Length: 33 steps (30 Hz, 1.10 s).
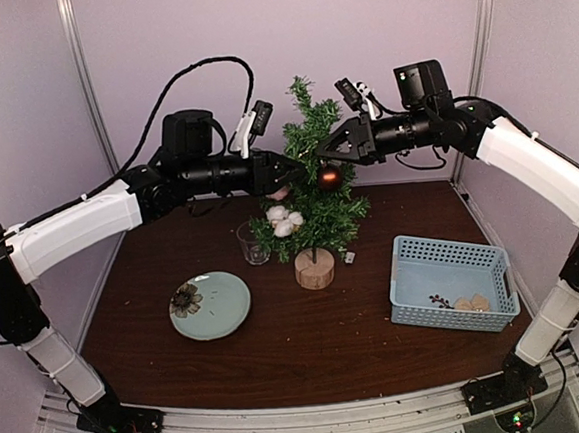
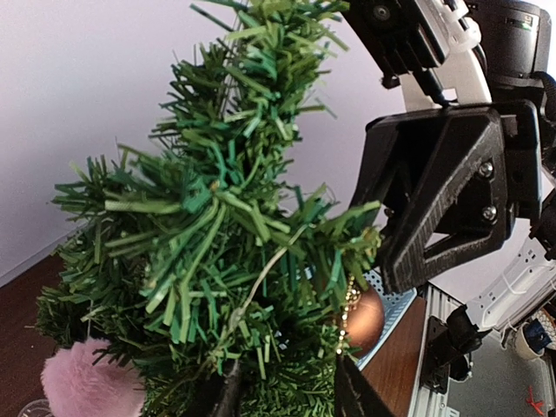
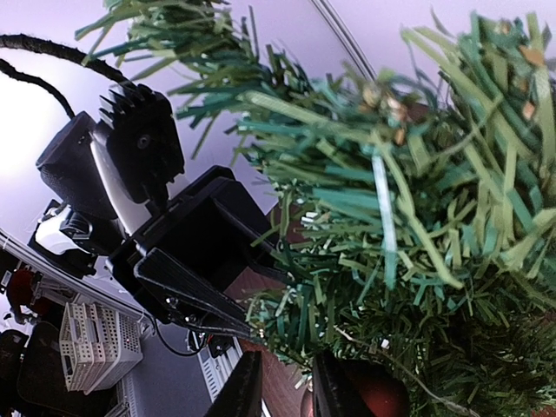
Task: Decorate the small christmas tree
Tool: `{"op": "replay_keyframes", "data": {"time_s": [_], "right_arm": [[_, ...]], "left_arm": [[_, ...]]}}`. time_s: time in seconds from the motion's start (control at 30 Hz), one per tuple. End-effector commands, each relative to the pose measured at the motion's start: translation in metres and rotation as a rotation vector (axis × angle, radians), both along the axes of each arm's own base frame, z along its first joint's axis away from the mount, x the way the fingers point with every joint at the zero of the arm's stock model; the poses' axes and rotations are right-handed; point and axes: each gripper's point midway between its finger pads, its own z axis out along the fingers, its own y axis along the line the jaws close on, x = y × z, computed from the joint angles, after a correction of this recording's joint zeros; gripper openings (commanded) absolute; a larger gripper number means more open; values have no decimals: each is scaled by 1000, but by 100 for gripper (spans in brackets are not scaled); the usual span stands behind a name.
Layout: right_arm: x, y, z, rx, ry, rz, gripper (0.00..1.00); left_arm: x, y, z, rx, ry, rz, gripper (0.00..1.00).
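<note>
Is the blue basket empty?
Not empty. A dark little sprig and a couple of pale pieces lie on the floor of the basket; the rest of it is bare.

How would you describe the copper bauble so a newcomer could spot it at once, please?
Find the small christmas tree on its wooden stump, at the scene's centre. Halfway up its right side, below the right claw, hangs the copper bauble. It is the only shiny ball; the white ornament and pink pompom are fluffy.

I see a green plate [image 1: 224,304] (flower near its left edge), a clear glass [image 1: 253,243] and a blue basket [image 1: 448,319] on the table [image 1: 320,354].
</note>
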Motion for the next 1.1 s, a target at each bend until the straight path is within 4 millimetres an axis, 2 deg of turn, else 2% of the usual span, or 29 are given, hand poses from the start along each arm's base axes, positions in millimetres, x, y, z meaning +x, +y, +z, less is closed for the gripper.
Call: {"op": "replay_keyframes", "data": {"time_s": [0.0, 0.33, 0.67, 1.07], "right_arm": [[2, 0, 10, 0, -24, -21, 19], [13, -4, 7, 18, 21, -76, 13], [21, -3, 15, 66, 51, -121, 15], [18, -10, -14, -43, 111, -135, 15]], "left_arm": [[4, -3, 24, -61, -53, -3, 35], [4, -3, 24, -60, -59, -6, 36], [3, -2, 22, -57, -55, -8, 35], [2, -1, 22, -52, -55, -6, 35]]}}
